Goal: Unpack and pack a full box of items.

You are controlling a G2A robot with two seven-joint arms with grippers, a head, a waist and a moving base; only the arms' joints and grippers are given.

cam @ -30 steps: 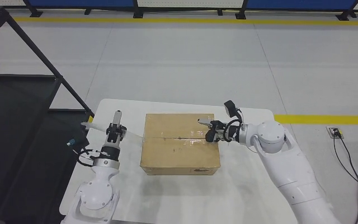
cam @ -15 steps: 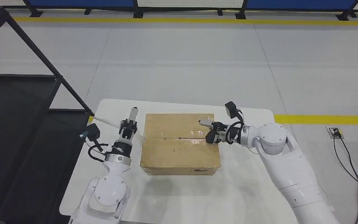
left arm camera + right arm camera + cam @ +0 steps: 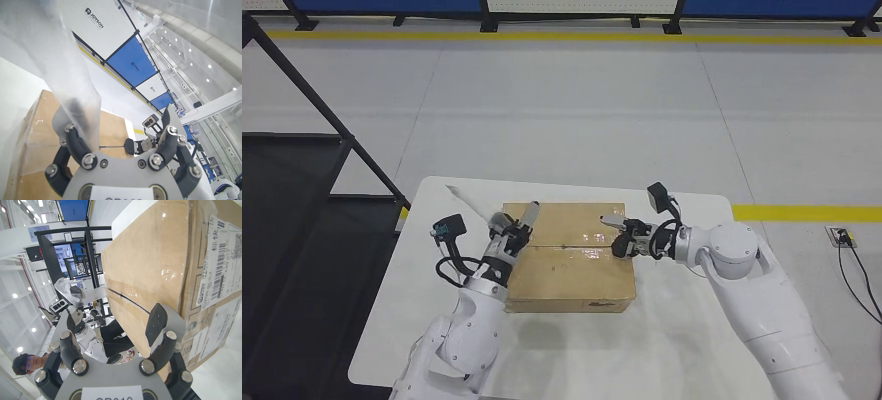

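The cardboard box [image 3: 564, 262] sits shut in the middle of the top view, on the white worktop [image 3: 682, 330], its two top flaps meeting along a taped seam [image 3: 562, 245] that runs left to right across the frame. The left gripper [image 3: 522, 222] hangs over the box's upper left corner, tilted toward the upper right. Its fingers are spread wide, and a translucent strip of tape [image 3: 470, 203] clings to one of them. The strip trails off toward the upper left of the frame, past the box's edge and above the worktop. In the left wrist view the strip covers that finger's pad, while the other finger [image 3: 168, 117] stands bare. The right gripper [image 3: 616, 232] is at the box's right edge, level with the seam's end. Its fingers are also spread and grip nothing. In the right wrist view one pad [image 3: 157, 323] lies just over the top edge beside the seam, near the printed labels [image 3: 221, 262] on the box's side.
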